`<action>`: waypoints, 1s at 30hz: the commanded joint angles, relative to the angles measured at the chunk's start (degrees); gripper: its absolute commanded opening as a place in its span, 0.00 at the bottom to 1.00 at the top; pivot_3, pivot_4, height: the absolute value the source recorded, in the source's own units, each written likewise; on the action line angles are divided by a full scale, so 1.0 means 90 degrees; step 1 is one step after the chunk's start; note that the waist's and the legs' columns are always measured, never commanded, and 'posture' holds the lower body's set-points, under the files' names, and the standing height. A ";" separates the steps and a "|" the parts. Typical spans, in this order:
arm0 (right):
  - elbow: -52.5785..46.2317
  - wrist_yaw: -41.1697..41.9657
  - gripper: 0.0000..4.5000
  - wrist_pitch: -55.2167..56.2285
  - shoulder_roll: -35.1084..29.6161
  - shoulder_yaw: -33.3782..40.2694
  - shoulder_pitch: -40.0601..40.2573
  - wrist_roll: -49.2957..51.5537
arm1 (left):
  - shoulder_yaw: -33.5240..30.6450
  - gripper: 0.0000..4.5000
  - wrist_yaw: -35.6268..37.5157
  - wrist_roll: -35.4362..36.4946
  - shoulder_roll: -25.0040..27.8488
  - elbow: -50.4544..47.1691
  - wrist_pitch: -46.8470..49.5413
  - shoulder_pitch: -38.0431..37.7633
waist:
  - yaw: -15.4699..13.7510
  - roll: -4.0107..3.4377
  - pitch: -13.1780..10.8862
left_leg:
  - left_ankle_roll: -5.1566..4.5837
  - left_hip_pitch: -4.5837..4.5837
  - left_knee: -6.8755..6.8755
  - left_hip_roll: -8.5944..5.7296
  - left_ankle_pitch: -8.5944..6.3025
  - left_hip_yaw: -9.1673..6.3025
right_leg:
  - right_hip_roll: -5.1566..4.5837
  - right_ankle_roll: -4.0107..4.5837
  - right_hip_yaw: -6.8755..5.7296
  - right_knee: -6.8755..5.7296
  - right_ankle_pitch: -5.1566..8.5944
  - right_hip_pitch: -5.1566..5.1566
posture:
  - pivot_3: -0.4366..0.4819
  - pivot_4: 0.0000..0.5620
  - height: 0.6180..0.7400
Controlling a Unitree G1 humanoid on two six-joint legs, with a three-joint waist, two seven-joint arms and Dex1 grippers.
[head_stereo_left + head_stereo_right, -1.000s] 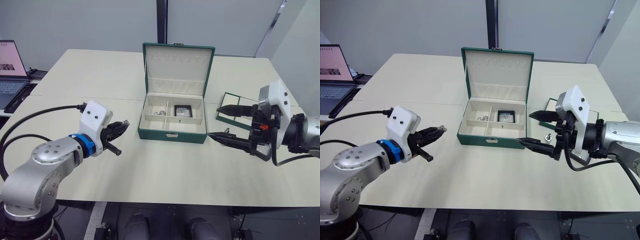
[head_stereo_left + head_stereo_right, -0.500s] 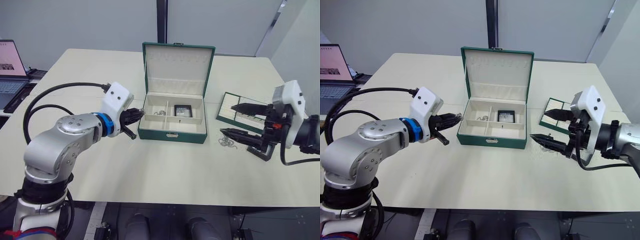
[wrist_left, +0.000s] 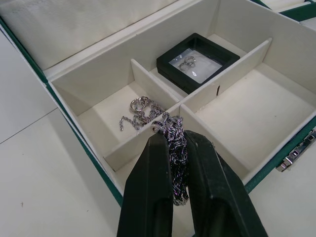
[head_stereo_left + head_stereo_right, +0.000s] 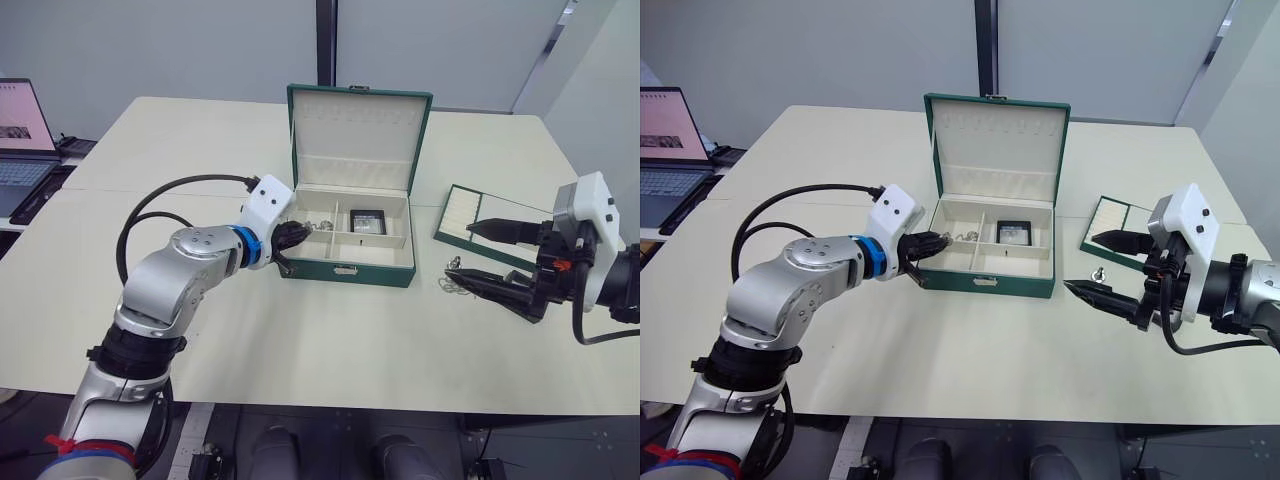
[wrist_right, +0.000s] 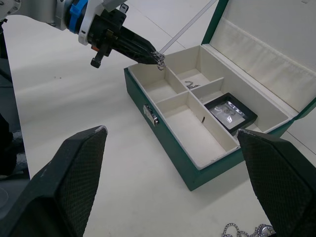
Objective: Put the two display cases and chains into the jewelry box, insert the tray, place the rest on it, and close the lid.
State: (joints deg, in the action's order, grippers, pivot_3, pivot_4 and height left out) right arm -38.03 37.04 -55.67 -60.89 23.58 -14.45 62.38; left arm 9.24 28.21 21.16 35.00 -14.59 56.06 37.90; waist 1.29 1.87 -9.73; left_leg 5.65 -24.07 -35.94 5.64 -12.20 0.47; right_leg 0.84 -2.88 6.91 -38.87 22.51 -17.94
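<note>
The green jewelry box (image 4: pixel 345 268) stands open at the table's middle, lid upright. One black display case (image 3: pixel 197 61) lies in its back right compartment and a silver chain (image 3: pixel 140 111) in the back left one. My left gripper (image 3: pixel 172 136) is shut on another silver chain (image 3: pixel 174 153), holding it just above the divider at the box's left end. A third chain (image 4: pixel 458 283) lies on the table right of the box. My right gripper (image 4: pixel 462 250) stands open over it, not touching. The green, cream-lined tray (image 4: pixel 470 212) lies behind that gripper.
A laptop (image 4: pixel 20 130) sits at the far left, off the main table. A seam crosses the tabletop behind the box. The near half of the table in front of the box offers free room.
My left gripper has carried its chain rightward from the open table to over the box's left compartments. The right gripper has drawn back to the right, staying open.
</note>
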 commanded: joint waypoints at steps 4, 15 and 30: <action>-0.0166 -0.0067 1.00 0.0019 -0.0141 0.0312 0.0029 0.0218 | 0.0137 0.03 0.0117 -0.0385 -0.0115 0.0211 -0.0429 0.0187 | -0.0001 0.0000 0.0000 | 0.0000 0.0000 0.0000 0.0000 0.0000 0.0001 | 0.0000 0.0000 0.0001 0.0000 0.0000 0.0000 | 0.48 0.27 1.00; -0.0137 -0.0118 1.00 0.0071 -0.0220 0.0282 -0.0005 0.0273 | 0.0179 0.03 0.0257 -0.0657 -0.0271 0.0314 -0.0481 0.0162 | -0.0017 0.0000 0.0000 | 0.0000 -0.0001 -0.0001 -0.0001 0.0000 0.0000 | -0.0001 0.0000 0.0000 0.0000 0.0000 0.0000 | 0.48 0.27 1.00; -0.0100 -0.0094 1.00 0.0100 -0.0252 0.0243 -0.0047 0.0224 | 0.0040 0.69 0.0560 -0.0602 -0.0314 0.0300 -0.0255 0.0183 | -0.0015 0.0000 0.0000 | 0.0000 -0.0001 -0.0002 0.0000 0.0000 0.0001 | 0.0000 0.0000 0.0000 0.0000 0.0000 0.0001 | 0.48 0.27 1.00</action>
State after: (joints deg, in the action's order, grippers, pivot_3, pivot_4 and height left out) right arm -38.18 36.12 -55.71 -62.08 23.71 -14.12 64.18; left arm 10.91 33.18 15.91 32.04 -10.58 54.38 38.45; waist 1.16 1.87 -9.73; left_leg 5.65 -24.08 -35.96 5.64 -12.19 0.47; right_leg 0.84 -2.89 6.91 -38.88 22.50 -17.93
